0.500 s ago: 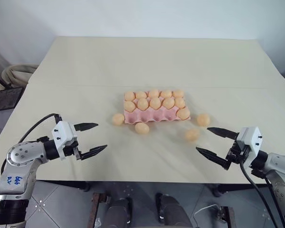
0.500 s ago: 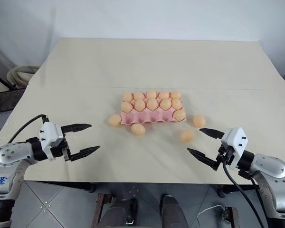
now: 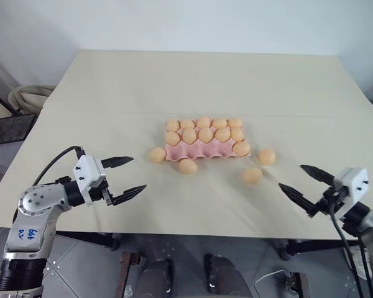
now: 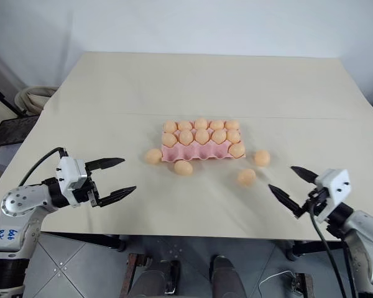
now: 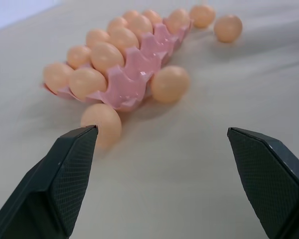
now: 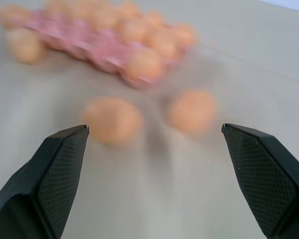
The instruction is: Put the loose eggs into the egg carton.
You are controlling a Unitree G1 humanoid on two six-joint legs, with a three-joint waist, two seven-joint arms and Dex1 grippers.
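Four loose eggs (image 3: pixel 188 166) lie beside the egg carton (image 3: pixel 202 151) — both fingers spread.

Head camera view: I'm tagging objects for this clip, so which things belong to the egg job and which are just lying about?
Job:
- four loose eggs
- egg carton, eleven eggs in it

Lying about:
- hose coil beside the table
- dark tray

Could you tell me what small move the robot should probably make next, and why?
Probably ease the right gripper forward to the nearest loose egg. Its jaws stand open, four eggs lie on the table outside the egg carton, and the front row has empty cups.
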